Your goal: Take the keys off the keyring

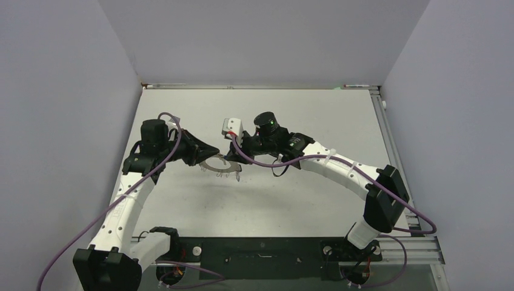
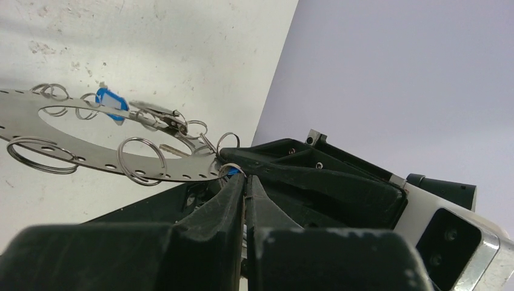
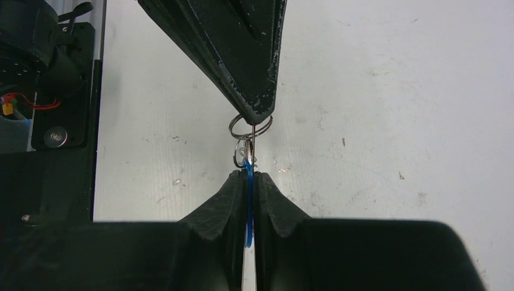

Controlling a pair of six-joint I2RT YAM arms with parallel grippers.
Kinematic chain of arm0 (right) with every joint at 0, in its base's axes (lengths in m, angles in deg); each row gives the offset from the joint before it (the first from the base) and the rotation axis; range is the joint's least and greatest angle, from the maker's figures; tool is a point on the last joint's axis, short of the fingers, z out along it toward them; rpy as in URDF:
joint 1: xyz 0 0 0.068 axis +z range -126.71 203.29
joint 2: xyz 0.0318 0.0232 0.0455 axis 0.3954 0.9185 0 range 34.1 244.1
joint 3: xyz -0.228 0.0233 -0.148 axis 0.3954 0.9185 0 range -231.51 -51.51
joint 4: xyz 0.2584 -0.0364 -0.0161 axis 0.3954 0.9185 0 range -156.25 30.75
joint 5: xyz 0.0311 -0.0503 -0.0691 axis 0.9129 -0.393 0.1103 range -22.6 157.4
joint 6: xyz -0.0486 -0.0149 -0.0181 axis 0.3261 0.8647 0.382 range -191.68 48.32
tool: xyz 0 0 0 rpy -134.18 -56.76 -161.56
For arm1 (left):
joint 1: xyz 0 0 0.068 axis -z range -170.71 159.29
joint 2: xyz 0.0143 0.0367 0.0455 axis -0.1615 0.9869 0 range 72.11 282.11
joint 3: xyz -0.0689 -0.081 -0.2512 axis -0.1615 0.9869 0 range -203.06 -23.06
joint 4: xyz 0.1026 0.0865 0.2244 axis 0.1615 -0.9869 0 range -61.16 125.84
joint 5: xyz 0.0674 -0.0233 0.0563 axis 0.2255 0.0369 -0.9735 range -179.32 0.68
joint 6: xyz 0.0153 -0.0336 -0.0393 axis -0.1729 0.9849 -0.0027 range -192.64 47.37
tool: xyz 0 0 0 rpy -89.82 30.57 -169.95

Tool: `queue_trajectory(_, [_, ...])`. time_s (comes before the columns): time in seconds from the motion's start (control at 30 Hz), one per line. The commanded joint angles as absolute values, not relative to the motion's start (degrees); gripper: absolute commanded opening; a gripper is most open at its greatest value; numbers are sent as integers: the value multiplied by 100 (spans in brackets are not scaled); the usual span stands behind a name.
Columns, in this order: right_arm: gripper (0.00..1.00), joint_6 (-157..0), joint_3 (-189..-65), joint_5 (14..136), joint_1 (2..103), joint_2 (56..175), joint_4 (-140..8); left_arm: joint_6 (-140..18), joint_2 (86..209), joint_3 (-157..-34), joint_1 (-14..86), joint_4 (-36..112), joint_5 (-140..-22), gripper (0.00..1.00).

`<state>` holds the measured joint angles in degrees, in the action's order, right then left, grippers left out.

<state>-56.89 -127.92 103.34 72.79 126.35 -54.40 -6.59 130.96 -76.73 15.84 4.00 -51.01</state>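
the keyring point(image 2: 91, 151) is held up off the table point(image 1: 291, 200), roughly upright, between the 2 arms near the middle of the workspace. the left gripper point(image 2: 245, 180) sits at its rim with fingers pressed to a thin slit and a sliver of metal caught between them. the right gripper point(image 3: 248, 176) faces it tip to tip from the other side. its fingers are closed on the blue-headed key point(image 3: 248, 209), which is linked by a small loop point(image 3: 250, 125) to the spot at the left fingertips. the 2 sets of black fingers nearly touch, so each wrist camera finds the other gripper filling much of its view and hiding that stretch of rim.

more loops point(image 2: 142, 159) ring the plate's edge, some of them bare. a second blue key point(image 2: 112, 104) and a few thin silvery keys point(image 2: 160, 118) lie bunched at the far side of the hole, apart from both grippers. from above, a cluster dangles below the near rim, too small to sort out.

a purple cable point(image 1: 273, 162) droops along the right arm close behind its wrist, and another loops over the left arm. a metal rail point(image 1: 388, 121) runs down the table's right edge. pale grey walls point(image 1: 60, 91) close in on 3 sides, and a black base plate point(image 1: 260, 251) spans the near edge.
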Motion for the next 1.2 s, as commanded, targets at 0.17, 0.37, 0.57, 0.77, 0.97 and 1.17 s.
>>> queue_trajectory(0.17, [27, -5646, -12980, 10328, 7274, 12384, -5448, -401, 12958, -7671, 1527, 891, -4875, 0])
queue_trajectory(0.37, [49, -5612, -13143, 10231, 7286, 12406, -5338, -377, 12968, -7656, 1521, 907, -4893, 0])
queue_trajectory(0.57, [40, -5560, -13201, 10218, 7289, 12380, -5189, -284, 12998, -7668, 1518, 963, -4923, 0])
queue_trajectory(0.77, [39, -6242, -12933, 10259, 7255, 12292, -5509, -113, 13053, -7700, 1509, 1046, -4933, 0])
queue_trajectory(0.97, [48, -6447, -12903, 10356, 6995, 12173, -5516, -71, 13056, -7658, 1441, 979, -5053, 0])
queue_trajectory(1.17, [57, -6433, -13103, 10453, 6726, 12113, -5418, 42, 13082, -7610, 1421, 1063, -5049, 0])
